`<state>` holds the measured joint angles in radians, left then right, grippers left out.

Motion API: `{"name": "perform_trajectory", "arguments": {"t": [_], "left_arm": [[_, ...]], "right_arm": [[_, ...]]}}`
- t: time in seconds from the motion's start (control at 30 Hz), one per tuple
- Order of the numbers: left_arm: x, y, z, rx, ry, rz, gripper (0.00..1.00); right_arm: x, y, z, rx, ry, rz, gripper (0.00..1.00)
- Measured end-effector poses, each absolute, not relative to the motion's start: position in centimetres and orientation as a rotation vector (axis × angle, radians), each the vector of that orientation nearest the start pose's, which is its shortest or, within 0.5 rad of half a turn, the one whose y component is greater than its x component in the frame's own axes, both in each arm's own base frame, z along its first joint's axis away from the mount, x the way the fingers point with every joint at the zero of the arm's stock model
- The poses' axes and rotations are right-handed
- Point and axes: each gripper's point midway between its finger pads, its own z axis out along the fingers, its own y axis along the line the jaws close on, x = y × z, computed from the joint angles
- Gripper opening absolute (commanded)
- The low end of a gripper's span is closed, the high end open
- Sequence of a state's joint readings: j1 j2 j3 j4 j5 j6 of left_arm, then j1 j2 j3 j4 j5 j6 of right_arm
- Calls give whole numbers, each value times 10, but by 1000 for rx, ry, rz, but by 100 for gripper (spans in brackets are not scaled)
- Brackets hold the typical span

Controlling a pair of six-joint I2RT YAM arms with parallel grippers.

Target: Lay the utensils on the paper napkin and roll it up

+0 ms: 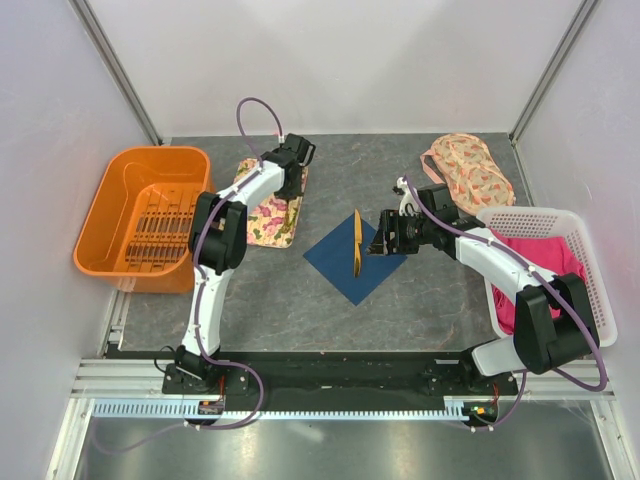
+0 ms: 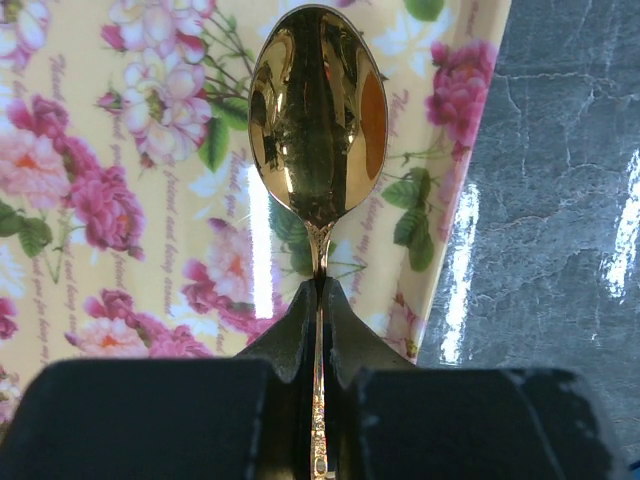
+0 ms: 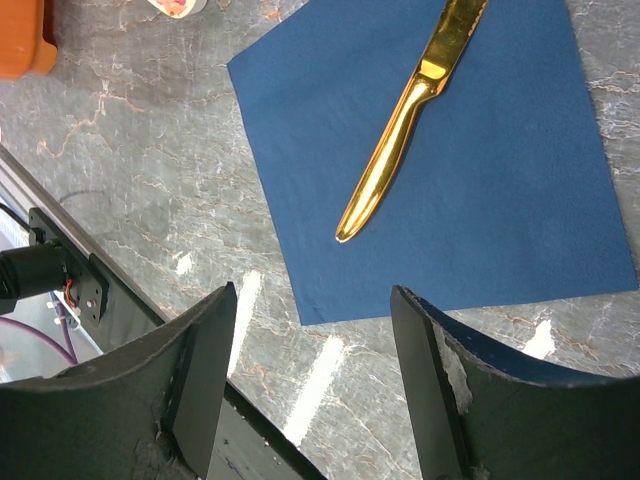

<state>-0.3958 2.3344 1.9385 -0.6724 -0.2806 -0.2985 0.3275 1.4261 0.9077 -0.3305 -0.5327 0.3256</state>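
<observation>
- Pinching the gold spoon (image 2: 317, 110) by its thin neck, just under the oval bowl, the left gripper (image 2: 318, 300) has its jaws closed tight on the metal.
- The spoon looks stiff, polished and slick. I judge that so narrow a hold could let it swivel, so it wants a slow, level carry.
- It is over the floral tray (image 2: 120, 200), which sits to the left of the navy paper napkin (image 1: 345, 275) and apart from it. Whether the spoon is lifted clear of the tray I cannot tell.
- A gold knife (image 3: 405, 120) lies flat across the napkin's middle.
- The napkin looks thin and limp, likely to slide or crease. A corner seems the best place to take hold for rolling.
- The right gripper (image 3: 312, 300) hovers at the napkin's right corner, jaws wide and empty.
</observation>
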Motion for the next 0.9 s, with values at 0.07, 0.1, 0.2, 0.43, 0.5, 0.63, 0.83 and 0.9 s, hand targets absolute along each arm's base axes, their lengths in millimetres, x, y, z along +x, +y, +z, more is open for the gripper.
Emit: {"name": "perform_trajectory", "arguments": {"t": [0.07, 0.1, 0.2, 0.43, 0.5, 0.63, 0.83, 0.9], "left_arm": [[509, -171, 36, 22, 2566, 125, 2], [508, -171, 41, 20, 2559, 127, 2], [509, -175, 81, -3, 2487, 110, 2], [475, -232, 163, -9, 2355, -29, 2], [459, -254, 166, -3, 2366, -76, 2], [422, -287, 139, 22, 2469, -125, 2], [396, -315, 104, 27, 2560, -138, 2], [391, -321, 91, 29, 2586, -134, 2]], "right_arm": [[289, 204, 115, -254, 2465, 935, 71], [289, 204, 115, -252, 2465, 935, 71], [290, 203, 115, -249, 2465, 934, 71], [292, 200, 115, -237, 2465, 929, 72], [294, 198, 115, -226, 2464, 921, 72], [297, 192, 115, -204, 2464, 909, 72], [297, 187, 113, -183, 2478, 901, 72], [296, 186, 112, -178, 2487, 899, 71]]}}
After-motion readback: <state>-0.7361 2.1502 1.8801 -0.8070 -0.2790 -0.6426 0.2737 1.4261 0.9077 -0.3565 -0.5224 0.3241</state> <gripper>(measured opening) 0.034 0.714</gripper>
